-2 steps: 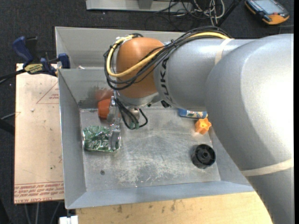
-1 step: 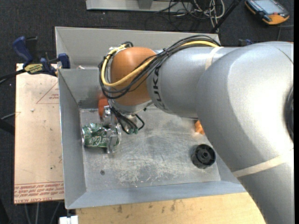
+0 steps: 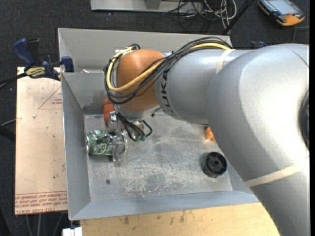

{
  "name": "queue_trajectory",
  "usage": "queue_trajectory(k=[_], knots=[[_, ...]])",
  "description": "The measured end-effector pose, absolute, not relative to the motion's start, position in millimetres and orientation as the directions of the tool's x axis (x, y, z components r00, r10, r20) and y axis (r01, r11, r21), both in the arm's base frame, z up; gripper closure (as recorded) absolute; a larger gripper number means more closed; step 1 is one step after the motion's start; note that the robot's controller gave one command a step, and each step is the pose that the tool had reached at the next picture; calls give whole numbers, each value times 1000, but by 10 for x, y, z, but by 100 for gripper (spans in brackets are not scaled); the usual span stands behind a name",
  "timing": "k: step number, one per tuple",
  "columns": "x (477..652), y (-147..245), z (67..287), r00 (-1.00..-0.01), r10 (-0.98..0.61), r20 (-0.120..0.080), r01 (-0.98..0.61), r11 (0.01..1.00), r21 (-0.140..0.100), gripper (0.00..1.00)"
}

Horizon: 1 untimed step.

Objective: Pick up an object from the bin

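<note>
Can (image 3: 100,144), green and crushed, just beside the jaws; their spread indiscernible.

Black block lettering (image 3: 164,93) on the silver arm (image 3: 197,90), running down its side just behind the orange wrist cover (image 3: 140,75): "UK" legible, the rest of the word lost to the arm's curve and the cables (image 3: 129,85). Crushed green can (image 3: 101,144) at the left of the bin (image 3: 74,132) floor: white script marking on its side, too crumpled to read. No numbers or signs legible elsewhere.
</note>
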<state>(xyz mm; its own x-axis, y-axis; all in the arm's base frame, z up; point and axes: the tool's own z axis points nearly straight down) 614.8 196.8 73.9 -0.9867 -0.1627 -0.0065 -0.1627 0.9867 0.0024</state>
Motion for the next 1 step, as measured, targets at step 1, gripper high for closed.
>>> queue_trajectory(k=[1], knots=[[6140,1967,759,-986,-164,-5,-164,986,2,100]])
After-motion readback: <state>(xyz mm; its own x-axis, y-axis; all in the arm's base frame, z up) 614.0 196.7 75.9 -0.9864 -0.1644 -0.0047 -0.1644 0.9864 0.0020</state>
